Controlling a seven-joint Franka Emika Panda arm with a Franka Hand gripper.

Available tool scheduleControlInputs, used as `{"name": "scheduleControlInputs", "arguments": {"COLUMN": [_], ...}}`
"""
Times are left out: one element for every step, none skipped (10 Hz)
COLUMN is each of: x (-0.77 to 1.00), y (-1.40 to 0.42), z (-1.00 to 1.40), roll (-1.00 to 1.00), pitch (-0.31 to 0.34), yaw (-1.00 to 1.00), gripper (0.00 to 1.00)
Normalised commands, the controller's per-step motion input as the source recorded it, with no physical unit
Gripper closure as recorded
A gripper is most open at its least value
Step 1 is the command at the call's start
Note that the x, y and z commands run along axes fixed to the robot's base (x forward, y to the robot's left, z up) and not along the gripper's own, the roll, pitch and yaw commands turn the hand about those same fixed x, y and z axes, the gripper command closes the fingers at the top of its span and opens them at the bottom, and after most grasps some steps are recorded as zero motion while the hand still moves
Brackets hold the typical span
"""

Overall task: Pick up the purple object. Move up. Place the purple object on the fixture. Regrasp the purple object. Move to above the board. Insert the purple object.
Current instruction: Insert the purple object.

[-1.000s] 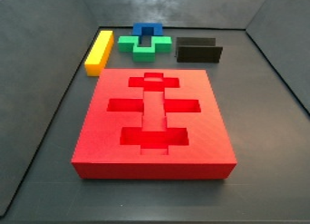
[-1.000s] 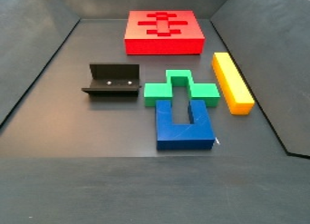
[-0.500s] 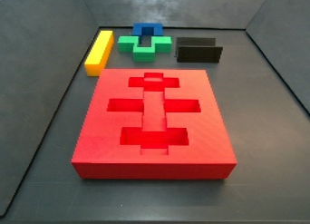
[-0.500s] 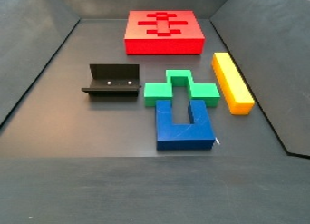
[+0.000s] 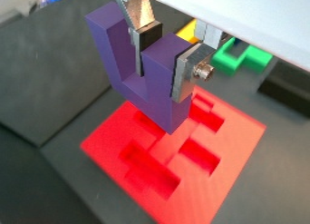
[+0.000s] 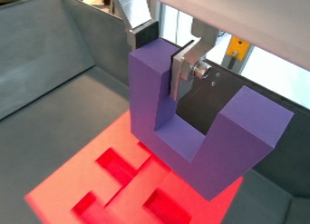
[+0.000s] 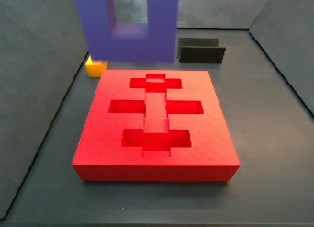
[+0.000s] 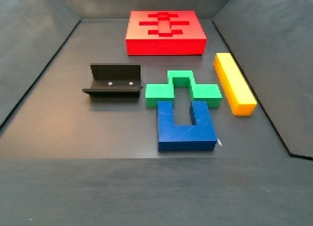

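Observation:
The purple object (image 5: 160, 99) is a U-shaped block with its prongs up. My gripper (image 5: 162, 48) is shut on one prong, one silver finger (image 5: 184, 72) outside it and the other in the notch. Both wrist views show this, with the gripper (image 6: 166, 52) and the block (image 6: 230, 137) hanging above the red board (image 5: 182, 160), which also lies below in the other wrist view (image 6: 107, 164). In a side view the block (image 7: 123, 38) shows large and blurred over the board's (image 7: 156, 120) far end; the fingers do not show there. The black fixture (image 8: 113, 81) stands empty, and shows in both side views (image 7: 203, 51).
A green cross block (image 8: 184, 91), a blue block (image 8: 186, 124) and a long yellow bar (image 8: 233, 81) lie on the floor near the fixture, apart from the board (image 8: 167, 33). Dark walls enclose the floor. The green block (image 5: 242, 55) shows beyond the gripper.
The purple block has come into one side view, above the board's far end, and now hides the green and blue blocks there. The other side view is unchanged.

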Motion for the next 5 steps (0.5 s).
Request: {"name": "scheduleControlInputs", "arguments": {"x": [0.41,0.31,0.36,0.37,0.23], "y": [-0.6,-0.66,-0.52,-0.37,-0.3], "z": [-0.96,-0.78,-0.62,-0.49,-0.4], "roll": [-0.01,0.06,0.24,0.35,0.34], "pitch": [-0.029,-0.043,-0.006,0.0,0.0], "yaw": [0.16,0.22,0.23,0.27,0.24], "gripper": [1.0,1.0,1.0,1.0,1.0]}}
